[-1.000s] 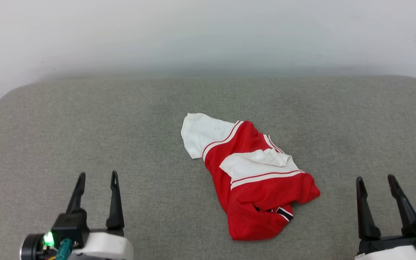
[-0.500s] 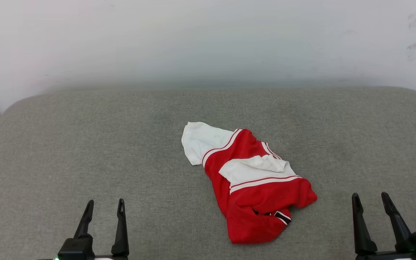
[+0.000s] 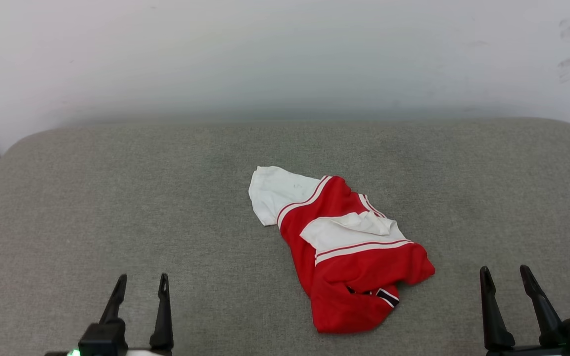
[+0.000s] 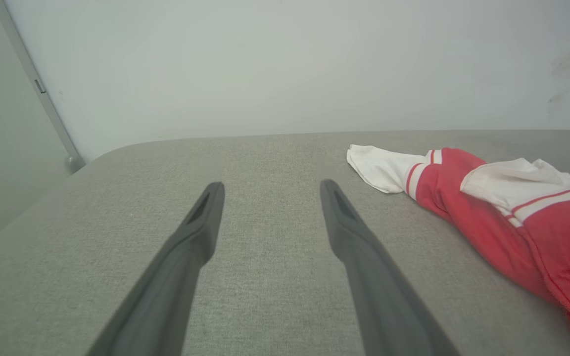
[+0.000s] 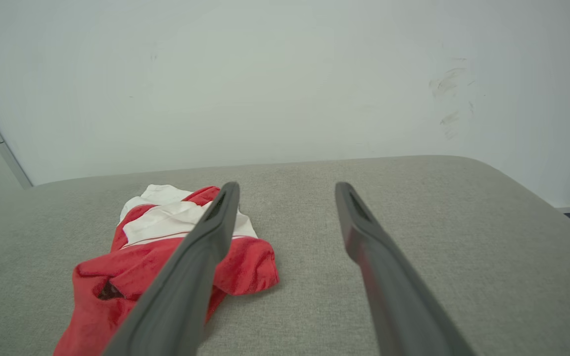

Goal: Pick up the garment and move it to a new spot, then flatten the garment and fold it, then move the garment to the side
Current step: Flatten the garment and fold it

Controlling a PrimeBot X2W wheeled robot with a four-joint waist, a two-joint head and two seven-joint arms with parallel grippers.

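Lower left: left gripper [image 3: 142, 278] spread wide, holding nothing, well apart from the cloth. Centre of grey padded surface [image 3: 117, 198]: garment [image 3: 344, 247] lying crumpled, red body bunched, white sleeves folded over it, untouched. Lower right: right gripper [image 3: 504, 269] likewise spread, empty, near the red edge but clear of it. Looks like the very start: no pickup yet; moving, flattening, folding, setting aside all left.
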